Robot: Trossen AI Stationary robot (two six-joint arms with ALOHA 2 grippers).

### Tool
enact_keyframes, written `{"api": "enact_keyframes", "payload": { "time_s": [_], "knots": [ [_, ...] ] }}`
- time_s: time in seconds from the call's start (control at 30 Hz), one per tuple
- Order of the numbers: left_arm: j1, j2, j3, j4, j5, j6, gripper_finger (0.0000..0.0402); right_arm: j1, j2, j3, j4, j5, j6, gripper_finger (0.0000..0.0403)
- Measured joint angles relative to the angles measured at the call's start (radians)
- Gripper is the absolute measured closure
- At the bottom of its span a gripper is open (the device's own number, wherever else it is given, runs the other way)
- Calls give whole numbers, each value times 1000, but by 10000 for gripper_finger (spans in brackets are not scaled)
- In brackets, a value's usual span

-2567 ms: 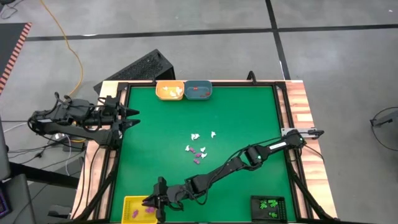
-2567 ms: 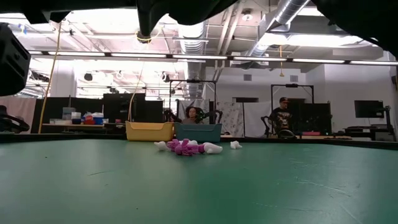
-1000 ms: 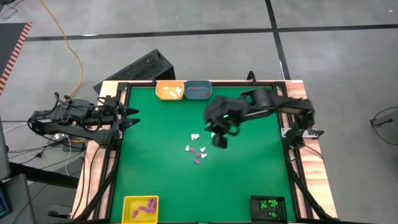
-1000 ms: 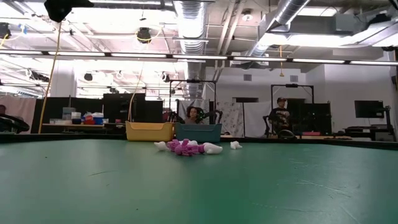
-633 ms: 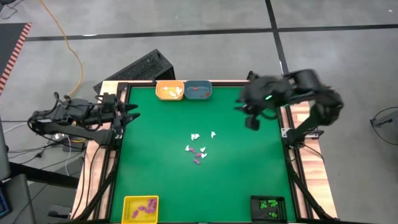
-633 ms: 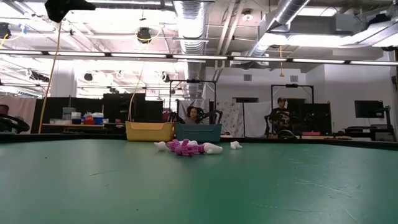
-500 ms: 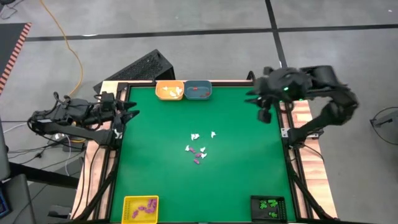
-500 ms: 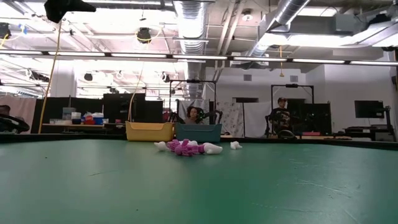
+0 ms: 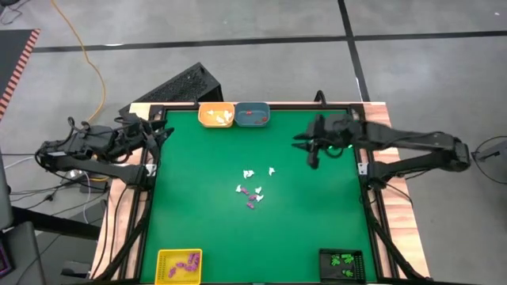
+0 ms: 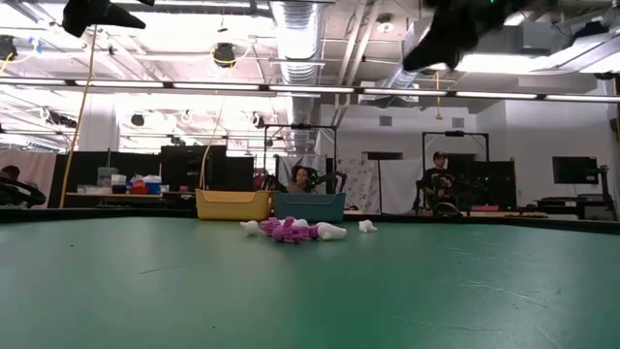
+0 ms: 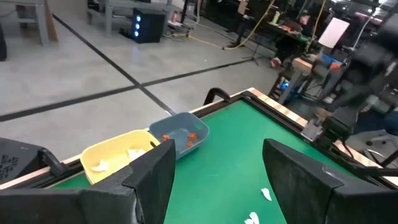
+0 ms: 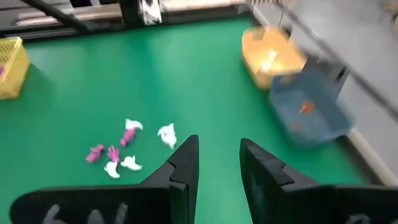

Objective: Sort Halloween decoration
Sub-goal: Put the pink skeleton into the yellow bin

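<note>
The Halloween decoration [image 9: 252, 190] is a small cluster of white and purple trinkets lying on the green mat near the table's middle; it also shows in the low view [image 10: 291, 230] and the right wrist view [image 12: 124, 149]. My right gripper [image 9: 310, 152] hovers above the mat, to the right of the cluster and a little toward the far edge. It is open [image 12: 217, 165] with nothing between its fingers. My left gripper [image 9: 164, 133] waits at the table's left edge, partly open [image 11: 217, 186] and empty, pointing across the mat.
An orange-yellow tray [image 9: 216, 115] with white trinkets and a blue tray [image 9: 253, 115] with red ones stand at the far edge. A yellow tray [image 9: 179, 265] with purple trinkets is at the near left corner. A black tray [image 9: 342, 264] with green ones is at the near right.
My right gripper has swung from above the cluster toward the table's right edge and has come up higher, its arm now stretched in from the right. My left gripper has turned in place toward the far edge. The trinkets have not moved.
</note>
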Motion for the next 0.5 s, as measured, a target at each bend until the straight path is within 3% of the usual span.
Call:
{"api": "enact_keyframes", "payload": {
  "time_s": [0.2, 0.5],
  "knots": [
    [0, 0, 0, -1, -1, 0, 170, 67, 112, -243, 361, -20, 133, 292],
    [0, 0, 0, -19, -1, 11, 170, 176, 464, -273, 779, -16, 264, 292]
  ]
}}
